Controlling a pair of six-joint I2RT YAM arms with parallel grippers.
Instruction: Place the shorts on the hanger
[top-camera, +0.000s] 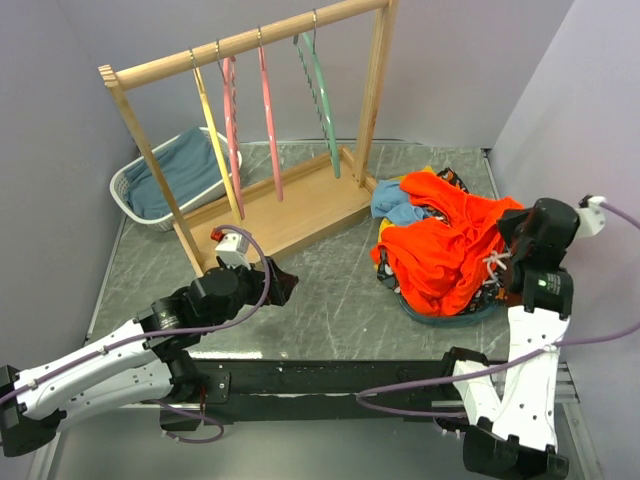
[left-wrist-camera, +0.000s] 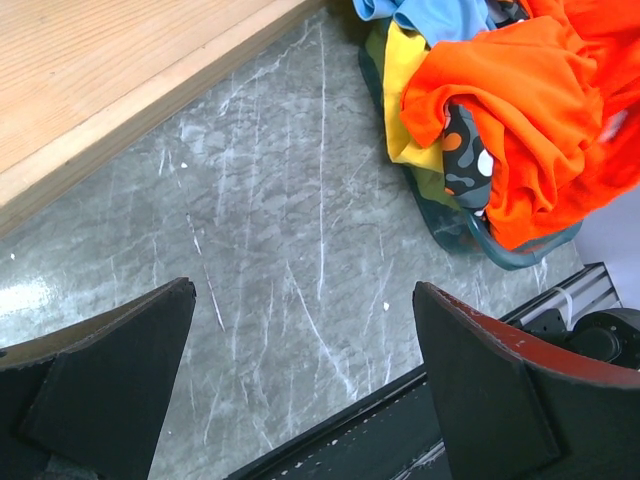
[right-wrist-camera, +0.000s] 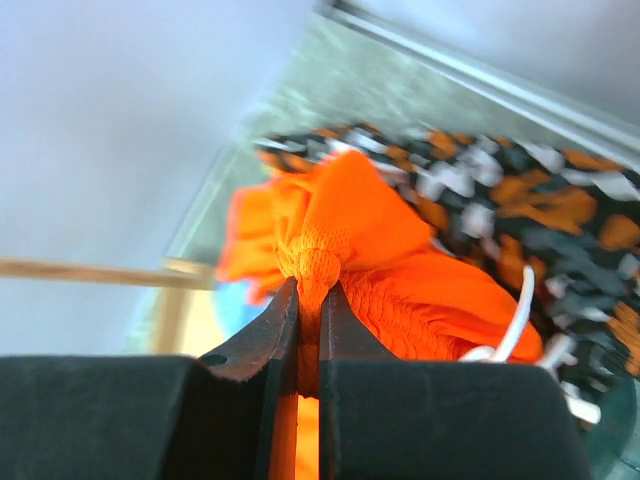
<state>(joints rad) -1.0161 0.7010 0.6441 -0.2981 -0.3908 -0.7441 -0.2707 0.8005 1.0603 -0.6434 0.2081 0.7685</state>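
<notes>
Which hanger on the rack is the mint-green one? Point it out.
The rightmost hanger, nearest the rack's right post. The two pink hangers hang in the middle and the yellow hanger at the left end.

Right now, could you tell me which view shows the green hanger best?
The top view: the hanger hangs in full from the right end of the rack. Neither wrist view shows it.

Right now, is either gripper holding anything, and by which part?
The right gripper pinches a bunched fold of the shorts; the left gripper is open, holding nothing.
</notes>
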